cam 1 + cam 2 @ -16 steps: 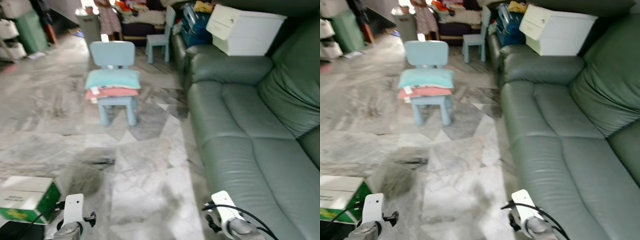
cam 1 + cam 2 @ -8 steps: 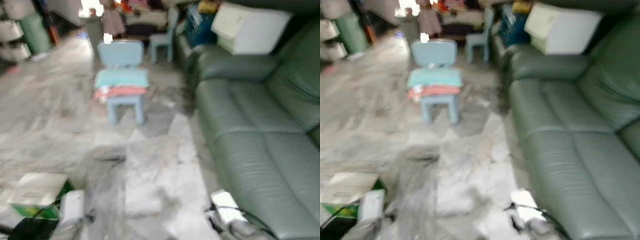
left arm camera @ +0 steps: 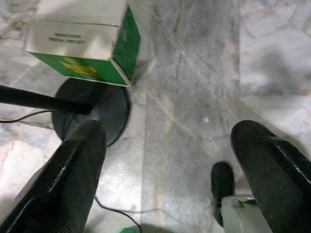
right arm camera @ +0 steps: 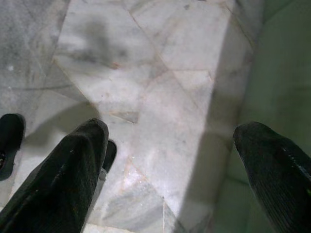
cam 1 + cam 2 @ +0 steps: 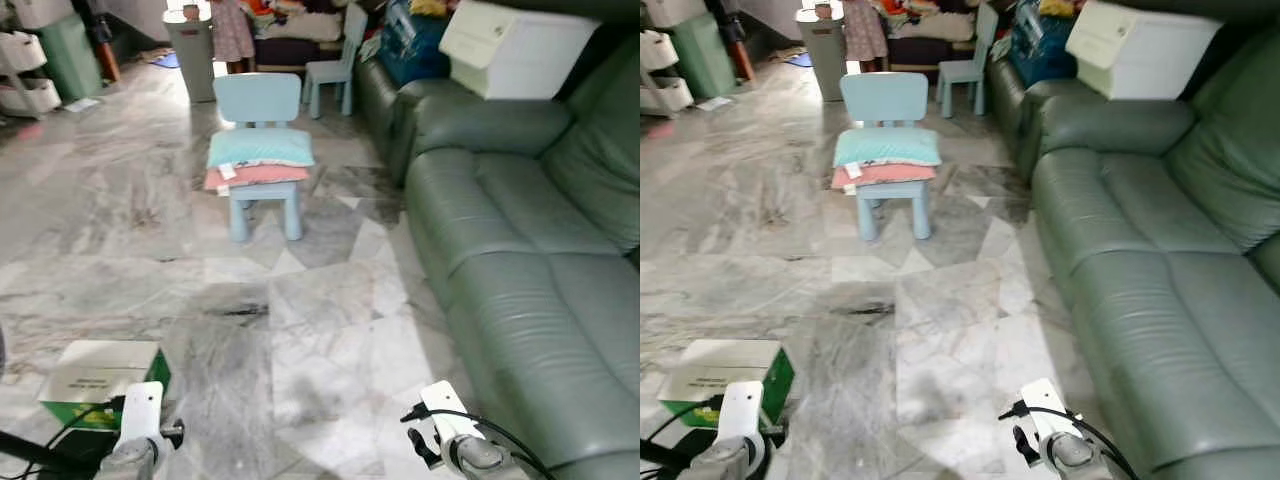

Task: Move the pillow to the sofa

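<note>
The light-blue pillow [image 5: 260, 148] lies on a pink cushion [image 5: 256, 176] on the small blue chair [image 5: 259, 142] — well apart from the green sofa [image 5: 520, 260] on the right. Left end effector [image 3: 170, 160] and right end effector [image 4: 170, 155] hang low over the marble floor [image 5: 120, 230], fingers spread wide, holding nothing.

A green-and-white box [image 3: 82, 46] on the marble floor [image 3: 194, 73] bears a line of dark print and a yellow mark, both too small to read.
</note>
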Robot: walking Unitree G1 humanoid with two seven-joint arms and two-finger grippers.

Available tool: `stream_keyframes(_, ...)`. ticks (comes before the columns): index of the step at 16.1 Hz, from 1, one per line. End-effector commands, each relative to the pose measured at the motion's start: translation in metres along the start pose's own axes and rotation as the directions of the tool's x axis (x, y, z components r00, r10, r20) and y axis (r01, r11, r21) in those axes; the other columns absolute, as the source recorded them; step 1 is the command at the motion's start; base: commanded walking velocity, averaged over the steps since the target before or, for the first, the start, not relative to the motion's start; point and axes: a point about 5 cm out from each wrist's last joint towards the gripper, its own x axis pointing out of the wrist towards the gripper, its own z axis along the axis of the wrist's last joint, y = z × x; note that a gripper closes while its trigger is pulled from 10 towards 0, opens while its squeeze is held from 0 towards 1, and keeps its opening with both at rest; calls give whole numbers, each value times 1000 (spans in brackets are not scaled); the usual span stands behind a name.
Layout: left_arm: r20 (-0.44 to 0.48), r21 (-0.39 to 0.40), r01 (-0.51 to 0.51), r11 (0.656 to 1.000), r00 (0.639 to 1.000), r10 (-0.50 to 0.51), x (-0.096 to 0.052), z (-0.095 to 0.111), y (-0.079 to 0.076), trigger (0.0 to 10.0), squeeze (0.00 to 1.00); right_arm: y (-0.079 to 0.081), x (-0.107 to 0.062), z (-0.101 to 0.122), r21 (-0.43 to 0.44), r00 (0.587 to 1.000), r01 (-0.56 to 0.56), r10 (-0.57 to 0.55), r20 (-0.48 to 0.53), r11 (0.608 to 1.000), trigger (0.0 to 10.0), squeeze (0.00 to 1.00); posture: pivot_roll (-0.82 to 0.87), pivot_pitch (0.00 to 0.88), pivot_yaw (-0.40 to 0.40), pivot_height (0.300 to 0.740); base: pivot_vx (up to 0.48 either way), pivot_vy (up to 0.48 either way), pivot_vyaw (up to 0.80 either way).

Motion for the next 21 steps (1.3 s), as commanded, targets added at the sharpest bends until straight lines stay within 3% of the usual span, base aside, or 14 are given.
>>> stream_keyframes(1,1,-6,2,1000,1000,-2,0,1,1,10000,0,-2,0,1,-6,1000,4,-4,-1,1000,10000,0,-148,0,-9,740,0,0,0)
stream_keyframes(7,2,-26,12,1000,1000,-12,0,0,-1,10000,0,-1,0,-2,-1,1000,3,-3,-7,1000,10000,0,-146,0,-11,740,215,0,0)
stream_keyframes(21,7,-28,21,999,1000,-21,0,3,-3,10000,0,-2,0,0,-2,1000,6,-6,-2,1000,10000,0,-149,0,-10,740,396,206,0)
